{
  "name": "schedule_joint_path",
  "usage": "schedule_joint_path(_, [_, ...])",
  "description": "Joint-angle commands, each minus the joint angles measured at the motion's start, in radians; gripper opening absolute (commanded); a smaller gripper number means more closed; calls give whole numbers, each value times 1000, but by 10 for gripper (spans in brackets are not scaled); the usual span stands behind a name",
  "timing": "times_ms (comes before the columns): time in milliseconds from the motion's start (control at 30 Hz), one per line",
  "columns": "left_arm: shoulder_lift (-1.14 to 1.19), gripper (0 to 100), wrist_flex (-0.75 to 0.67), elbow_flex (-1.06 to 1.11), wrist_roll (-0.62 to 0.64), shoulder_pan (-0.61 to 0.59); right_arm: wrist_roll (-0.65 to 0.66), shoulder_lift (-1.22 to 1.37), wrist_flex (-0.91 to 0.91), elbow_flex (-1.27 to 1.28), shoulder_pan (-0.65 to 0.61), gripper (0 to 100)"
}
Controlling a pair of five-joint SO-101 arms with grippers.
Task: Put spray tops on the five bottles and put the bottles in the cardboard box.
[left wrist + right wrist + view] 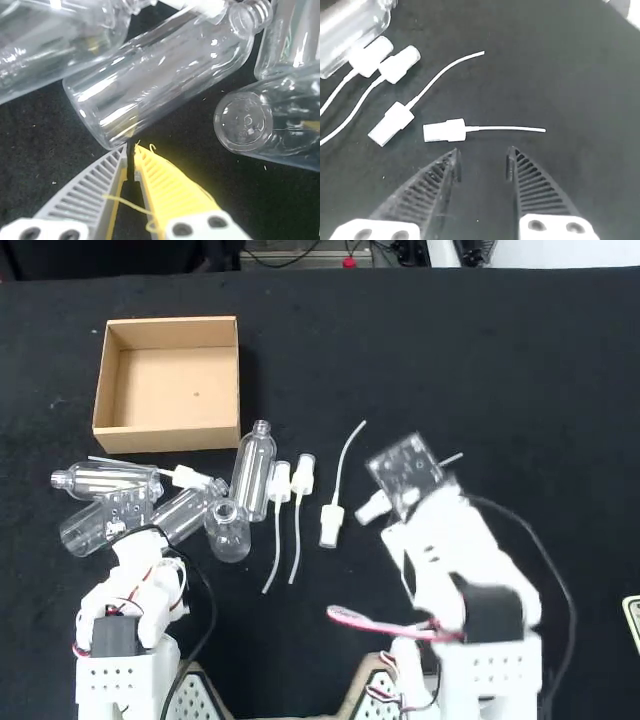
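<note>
Cardboard box (165, 438): far left, open side up.
Bottles (253, 470): five, uncapped, heaped near left, in front of the left arm.
Left gripper (132, 152): pressed together, tips at one bottle's base.
Right gripper (483, 160): spread, nearer the loose tops.
Spray top (445, 131): just beyond the right fingertips, long axis crosswise to them; probably needs a wrist turn.

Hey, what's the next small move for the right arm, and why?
Probably ease the right pincer forward and close it on the nearest spray top: the pincer is open, and that top lies loose on the table just ahead of its tips, apart from the others.
</note>
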Motion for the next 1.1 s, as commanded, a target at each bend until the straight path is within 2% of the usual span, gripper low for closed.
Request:
schedule_joint_path(0, [-12, 30, 21, 22, -3, 5, -46, 24, -92, -59, -15, 159])
schedule_joint_path(67, [-12, 30, 21, 22, -3, 5, -69, 24, -146, -35, -17, 159])
schedule_joint_path(133, [-12, 30, 21, 22, -3, 5, -29, 39, -167, -8, -40, 159])
schedule_joint_path(267, [-12, 30, 21, 22, -3, 5, 63, 124, -172, 27, -160, 159])
schedule_joint_path(467, [-12, 30, 21, 22, -3, 5, 64, 297, -221, 7, -299, 162])
schedule_joint_path(600, [-12, 30, 21, 22, -3, 5, 61, 394, -315, 42, -322, 159])
schedule_joint_path(733, [-12, 30, 21, 22, -3, 8, -23, 455, -446, 97, -315, 159])
schedule_joint_path(800, [-12, 30, 21, 22, -3, 8, -23, 472, -451, 99, -308, 159])
schedule_joint_path(867, [-12, 30, 21, 22, -3, 8, 31, 481, -414, 85, -302, 160])
schedule_joint_path(967, [-12, 30, 21, 22, -3, 10, 207, 484, -307, 30, -285, 162])
schedule_joint_path(1067, [-12, 30, 21, 22, -3, 7, 293, 498, -239, -48, -252, 162])
